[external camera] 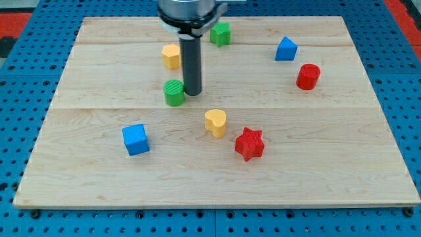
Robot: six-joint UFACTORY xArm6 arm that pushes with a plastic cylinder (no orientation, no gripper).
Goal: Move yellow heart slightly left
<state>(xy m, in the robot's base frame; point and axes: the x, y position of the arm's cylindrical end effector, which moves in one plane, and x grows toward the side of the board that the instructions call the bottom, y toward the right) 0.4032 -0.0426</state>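
The yellow heart (pixel 215 122) lies near the board's middle, just left of and above a red star (pixel 249 143). My tip (pixel 193 91) rests on the board above and to the left of the heart, a short gap away from it. The tip stands right beside a green cylinder (pixel 174 93), at that block's right side, touching or nearly touching it.
A yellow block (pixel 172 56) sits above the green cylinder. A green block (pixel 220 33) lies near the top edge. A blue block (pixel 285 49) and a red cylinder (pixel 307 76) are at the right. A blue cube (pixel 135 139) is at the lower left. The wooden board (pixel 342 164) ends in a blue pegboard surround.
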